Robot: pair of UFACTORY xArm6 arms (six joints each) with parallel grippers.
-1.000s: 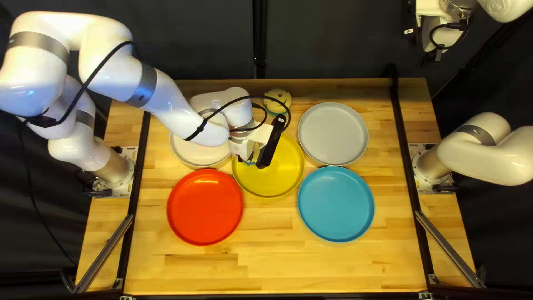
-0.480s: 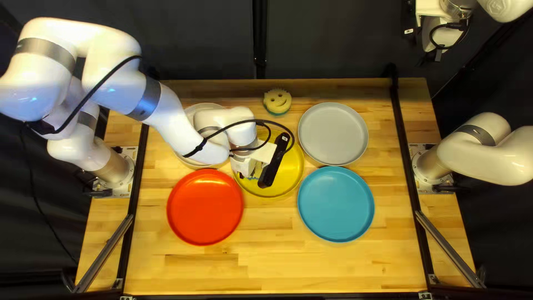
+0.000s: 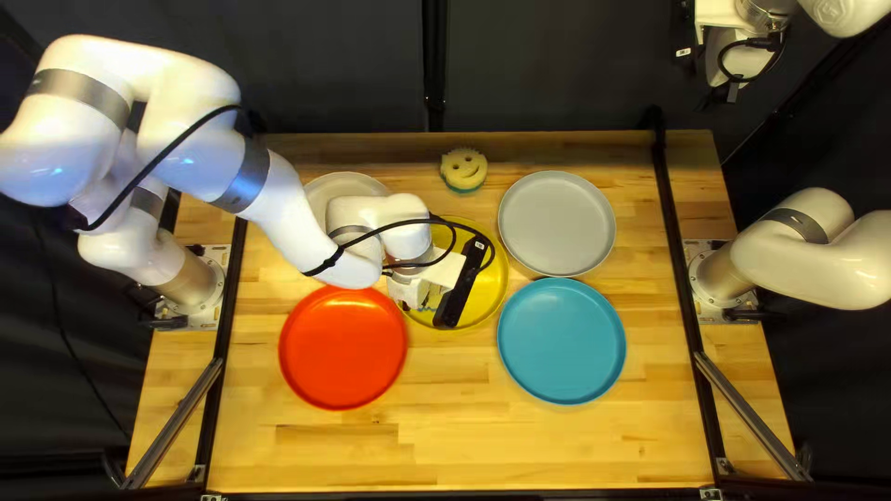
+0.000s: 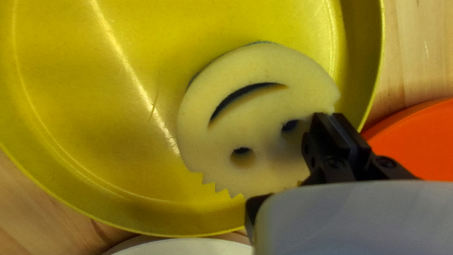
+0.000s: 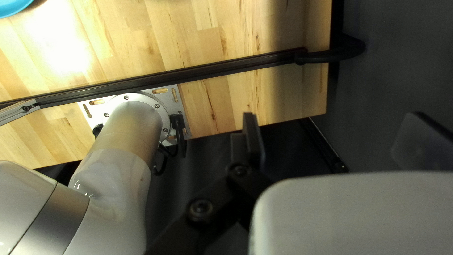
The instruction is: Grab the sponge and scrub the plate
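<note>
A dark curtain (image 3: 557, 70) stands behind the pale wooden table (image 3: 464, 445). My left arm (image 3: 297, 223) stretches from its base at the table's left edge over the far left plates, while my right arm (image 3: 826, 255) rises at the right edge and crosses the top of the top left view. Black rails (image 3: 684, 278) run along both sides of the table. Five round plates lie between them: a red plate (image 3: 343, 348) at the near left, a blue plate (image 3: 561, 340) at the near right, a grey plate (image 3: 557, 223) beyond the blue one, a yellow plate (image 3: 487, 292) in the middle and a white plate (image 3: 336, 188) partly hidden by my left arm. My left gripper (image 3: 442, 273) is over the yellow plate, its jaws clenched on the edge of a round, smiling sponge (image 4: 222, 137). My right gripper (image 3: 717, 57) is well away from the plates, its jaws released and wide apart. The held sponge is inside the yellow plate's rim, face up, its jagged edge toward the gripper and a blue underside peeping out; I cannot tell how firmly it meets the plate. A second smiling sponge (image 3: 463, 169) sits near the table's far edge, between the white and grey plates.
</note>
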